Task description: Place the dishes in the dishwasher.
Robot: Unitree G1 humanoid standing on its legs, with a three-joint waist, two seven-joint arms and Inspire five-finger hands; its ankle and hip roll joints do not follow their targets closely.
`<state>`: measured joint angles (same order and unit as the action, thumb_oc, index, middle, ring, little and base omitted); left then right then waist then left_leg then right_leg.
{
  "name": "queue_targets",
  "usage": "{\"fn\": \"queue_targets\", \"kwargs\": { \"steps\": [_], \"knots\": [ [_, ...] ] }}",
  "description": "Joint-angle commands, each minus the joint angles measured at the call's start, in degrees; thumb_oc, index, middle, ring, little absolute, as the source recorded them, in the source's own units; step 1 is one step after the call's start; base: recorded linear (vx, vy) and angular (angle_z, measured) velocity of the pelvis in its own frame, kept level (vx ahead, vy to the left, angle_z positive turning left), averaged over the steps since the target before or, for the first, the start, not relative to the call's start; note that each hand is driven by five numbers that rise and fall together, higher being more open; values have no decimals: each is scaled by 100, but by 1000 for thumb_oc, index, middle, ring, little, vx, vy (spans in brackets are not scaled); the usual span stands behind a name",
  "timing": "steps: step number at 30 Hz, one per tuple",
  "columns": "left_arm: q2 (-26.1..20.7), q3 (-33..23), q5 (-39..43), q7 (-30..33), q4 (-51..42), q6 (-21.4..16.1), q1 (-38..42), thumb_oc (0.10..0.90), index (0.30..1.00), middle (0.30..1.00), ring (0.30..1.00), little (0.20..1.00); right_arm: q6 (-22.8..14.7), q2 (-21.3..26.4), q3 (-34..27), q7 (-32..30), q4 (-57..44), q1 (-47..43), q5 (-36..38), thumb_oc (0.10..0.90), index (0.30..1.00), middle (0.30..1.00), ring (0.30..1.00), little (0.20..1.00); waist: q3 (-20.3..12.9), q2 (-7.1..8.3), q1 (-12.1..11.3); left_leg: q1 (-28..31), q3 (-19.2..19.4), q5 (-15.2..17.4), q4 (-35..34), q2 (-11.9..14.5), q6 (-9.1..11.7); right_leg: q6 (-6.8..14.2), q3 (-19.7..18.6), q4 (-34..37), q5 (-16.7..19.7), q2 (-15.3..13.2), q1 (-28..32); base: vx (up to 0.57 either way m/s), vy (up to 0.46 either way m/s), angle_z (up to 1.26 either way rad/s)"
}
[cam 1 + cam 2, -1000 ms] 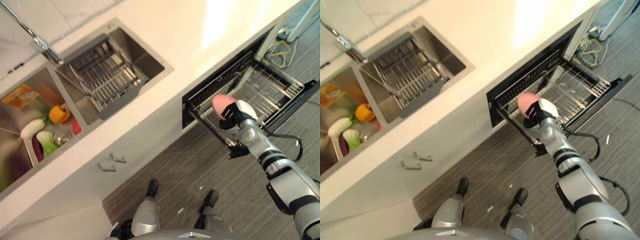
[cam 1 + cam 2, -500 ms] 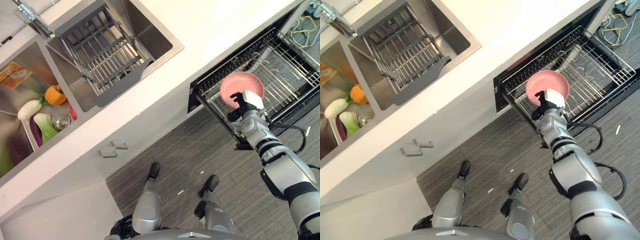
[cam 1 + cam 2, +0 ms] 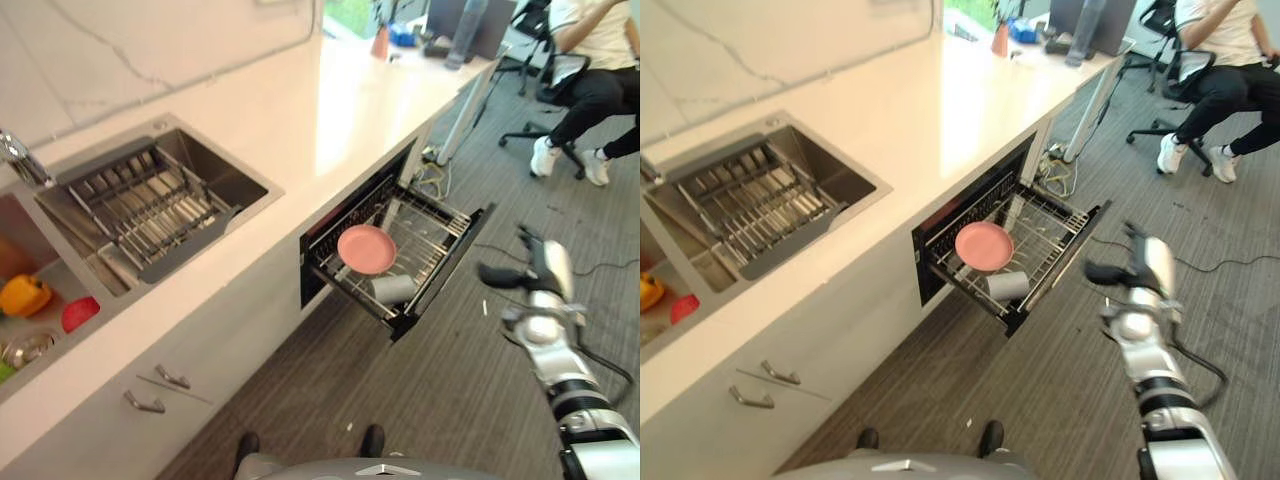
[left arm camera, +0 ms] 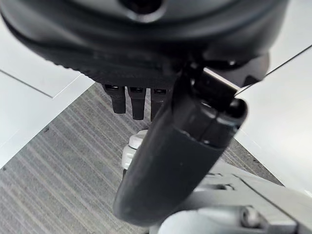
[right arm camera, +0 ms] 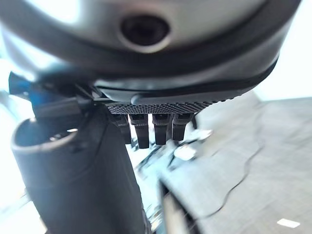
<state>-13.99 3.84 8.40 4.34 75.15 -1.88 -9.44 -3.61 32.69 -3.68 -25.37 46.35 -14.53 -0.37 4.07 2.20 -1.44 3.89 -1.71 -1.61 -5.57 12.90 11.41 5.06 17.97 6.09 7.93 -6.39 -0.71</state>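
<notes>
A pink plate point(image 3: 366, 249) lies in the pulled-out dishwasher rack point(image 3: 437, 222) under the counter, with a grey cup point(image 3: 393, 289) lying just in front of it. My right hand point(image 3: 540, 275) hovers over the floor to the right of the rack, well apart from it, open and holding nothing. Its straight fingers point(image 5: 146, 129) and thumb show in the right wrist view. In the left wrist view my left hand point(image 4: 179, 161) hangs over grey floor, fingers straight and nothing in it.
A steel sink point(image 3: 240, 180) with a wire drying rack point(image 3: 145, 208) is set in the white counter. A yellow pepper point(image 3: 22, 295) lies in the left basin. A person on an office chair point(image 3: 585, 65) sits at the far right. Cables point(image 3: 432, 180) trail beside the dishwasher.
The whole view has swung round, so the camera moved. My right hand has let go of the pink plate, now left in the rack, and has drawn back to the right.
</notes>
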Motion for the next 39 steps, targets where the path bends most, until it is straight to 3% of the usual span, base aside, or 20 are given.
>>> {"fn": "queue_targets", "kwargs": {
  "steps": [1, 4, 10, 16, 21, 22, 23, 25, 30, 31, 32, 36, 37, 38, 39],
  "knots": [
    [129, 267, 338, -132, 184, -288, 725, 800, 900, 900, 900, 900, -307, 462, -401, -340, 19, -297, 566, 800, 900, 900, 900, 900, -66, -221, -39, 304, 521, 426, 57, 51, -293, 436, -59, -198, -504, -319, -106, 27, 11, -35],
    [188, 254, 474, -242, 213, -280, 645, 800, 900, 900, 900, 900, -341, 521, -595, -303, 614, -309, 1008, 800, 900, 900, 900, 900, -141, -246, -8, 386, 696, 425, 57, 57, -279, 468, -129, -206, -436, -321, -154, 20, 11, -42],
    [312, 241, 403, -359, 378, -262, 324, 800, 900, 900, 900, 900, -252, 434, -331, -192, 540, -391, 821, 800, 900, 900, 900, 900, -171, -315, -4, 440, 895, 419, 57, 65, -263, 512, -141, -174, -346, -359, -197, 14, -1, -36],
    [289, 251, 277, -350, 432, -217, 340, 800, 900, 900, 900, 900, -256, 174, -320, -196, 140, -286, 921, 800, 900, 900, 900, 900, -95, -332, -7, 320, 734, 341, 57, 40, -255, 498, -12, -175, -374, -425, -168, -14, -7, 4],
    [217, 441, 366, -296, 141, -259, 497, 800, 900, 900, 900, 900, -207, 235, -261, -89, 660, -238, 1045, 800, 900, 900, 900, 900, 55, -333, -120, 108, 339, 266, 57, 10, -255, 475, 238, -199, -394, -521, -90, -52, -41, 48],
    [250, 703, 527, -281, -96, -319, 524, 800, 900, 900, 900, 900, -181, 306, -222, 65, 1377, -369, 1284, 800, 900, 900, 900, 900, 122, -407, -328, -42, -31, 218, 57, -32, -259, 450, 504, -178, -477, -568, 106, -19, -50, 43],
    [254, 710, 532, -280, -98, -318, 527, 800, 900, 900, 900, 900, -200, 322, -215, 77, 1411, -387, 1296, 800, 900, 900, 900, 900, 131, -418, -295, -50, -73, 214, 57, -30, -257, 451, 546, -175, -484, -567, 129, -27, -60, 81],
    [304, 943, 681, -321, -314, -338, 543, 800, 900, 900, 900, 900, -217, 412, -229, 153, 1876, -558, 1541, 800, 900, 900, 900, 900, 355, -566, -544, -346, -482, 87, 57, -78, -226, 423, 787, -180, -588, -542, 239, -42, -18, 94],
    [251, 1023, 765, -306, -375, -368, 604, 800, 900, 900, 900, 900, -240, 672, -181, 265, 2351, -848, 1650, 800, 900, 900, 900, 900, 657, -745, -776, -1012, -1021, -199, 57, -207, -143, 366, 1101, -226, -661, -547, 68, -113, 7, 81],
    [248, 1080, 746, -282, -368, -369, 641, 800, 900, 900, 900, 900, -242, 733, -108, 244, 2507, -999, 1646, 532, 498, 498, 498, 498, 748, -814, -875, -1184, -1123, -284, 57, -237, -122, 349, 1189, -246, -694, -551, 12, -124, 15, 69],
    [261, 1119, 725, -276, -371, -371, 613, 800, 900, 900, 900, 900, -219, 765, -54, 244, 2584, -1076, 1623, 400, 300, 300, 300, 300, 785, -859, -937, -1262, -1178, -315, 57, -272, -122, 338, 1240, -256, -705, -548, -13, -101, 14, 75],
    [229, 1187, 701, -233, -305, -414, 497, 800, 900, 900, 900, 900, -194, 1012, 356, 205, 2664, -1605, 1402, 400, 300, 300, 300, 300, 1018, -983, -1092, -1620, -1325, -465, 57, -408, -127, 324, 1316, -304, -733, -543, -201, -41, -8, 60],
    [234, 1178, 704, -232, -301, -412, 496, 800, 900, 900, 900, 900, -195, 1011, 365, 210, 2663, -1609, 1399, 400, 300, 300, 300, 300, 980, -968, -1073, -1580, -1322, -337, 57, -368, -104, 356, 1231, -265, -874, -493, -140, -44, 14, 40],
    [229, 1212, 680, -231, -298, -415, 467, 800, 900, 900, 900, 900, -181, 1038, 464, 210, 2695, -1702, 1322, 400, 300, 300, 300, 300, 1035, -993, -1129, -1661, -1341, -477, 57, -433, -132, 320, 1333, -310, -737, -551, -226, 88, -50, 24],
    [227, 1251, 674, -226, -288, -428, 426, 800, 900, 900, 900, 900, -144, 1013, 660, 201, 2664, -1881, 1175, 400, 300, 300, 300, 300, 1034, -989, -1177, -1668, -1333, -370, 57, -400, -101, 342, 1280, -286, -897, -514, -180, 1, 4, 32]
  ]
}}
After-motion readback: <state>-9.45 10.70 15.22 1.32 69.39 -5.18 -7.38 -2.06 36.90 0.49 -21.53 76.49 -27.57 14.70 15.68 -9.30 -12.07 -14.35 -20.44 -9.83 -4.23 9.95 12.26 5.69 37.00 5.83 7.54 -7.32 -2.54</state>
